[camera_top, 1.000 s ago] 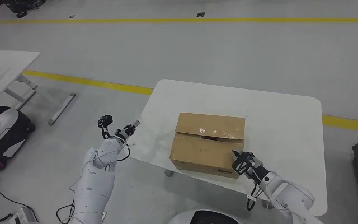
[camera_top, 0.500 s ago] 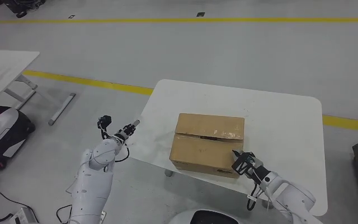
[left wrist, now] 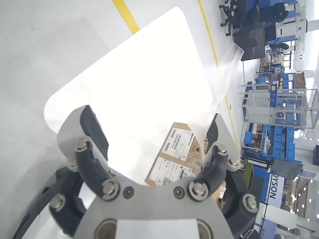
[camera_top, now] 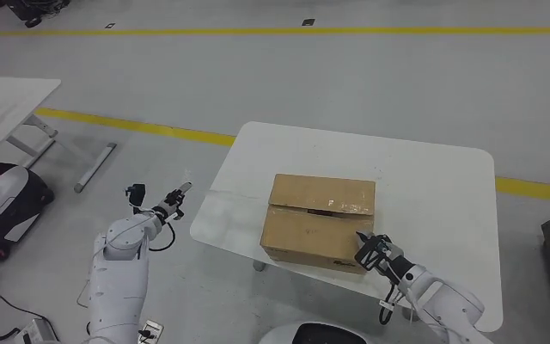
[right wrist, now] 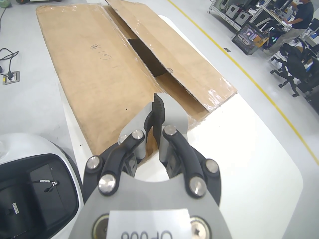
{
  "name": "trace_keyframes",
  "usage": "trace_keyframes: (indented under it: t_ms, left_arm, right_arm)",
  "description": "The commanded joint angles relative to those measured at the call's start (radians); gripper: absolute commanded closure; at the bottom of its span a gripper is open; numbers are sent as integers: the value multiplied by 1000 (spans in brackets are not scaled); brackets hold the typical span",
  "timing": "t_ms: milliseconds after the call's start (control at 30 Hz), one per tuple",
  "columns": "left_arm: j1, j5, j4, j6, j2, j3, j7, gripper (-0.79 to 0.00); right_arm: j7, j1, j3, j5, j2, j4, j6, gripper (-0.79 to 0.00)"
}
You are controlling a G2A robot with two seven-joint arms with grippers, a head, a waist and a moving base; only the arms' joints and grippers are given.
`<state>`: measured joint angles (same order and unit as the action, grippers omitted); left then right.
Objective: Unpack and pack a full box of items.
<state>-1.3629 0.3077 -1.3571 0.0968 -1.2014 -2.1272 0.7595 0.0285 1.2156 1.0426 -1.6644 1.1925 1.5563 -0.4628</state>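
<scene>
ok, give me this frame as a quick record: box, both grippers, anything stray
box: cardboard box on the white table; flaps down, dark gap along the seam
left gripper: open, off the table, over the floor
clear strip: clings to the left gripper, looks like tape
right gripper: shut, at the box's near corner

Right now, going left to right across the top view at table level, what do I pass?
In order: left gripper off the table's side → white table, its left rim → cardboard box → right gripper at the box's near right corner.
</scene>
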Motion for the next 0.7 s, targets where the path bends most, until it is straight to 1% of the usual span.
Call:
trace_keyframes:
  t_ms: [0, 233, 400, 533, 667]
  left_arm:
    - [1, -14, 7, 0, 5, -11, 6, -785]
    - [13, -110, 32, 17, 18, -45, 46, -785]
    - [7, -120, 18, 10, 27, -38, 51, -785]
    - [-24, -166, -54, -11, 26, -12, 86, -785]
    - [-88, -189, -205, -30, 20, 39, 100, -785]
  right_arm:
    - [2, 0, -1, -1, 0, 0, 1, 0]
    - [9, 0, -3, -4, 1, 0, 4, 0]
    - [1, 4, 3, 9, 2, 12, 7, 0]
    - [-18, 26, 32, 34, -3, 54, 13, 0]
    - [-33, 67, 88, 64, -11, 110, 39, 0]
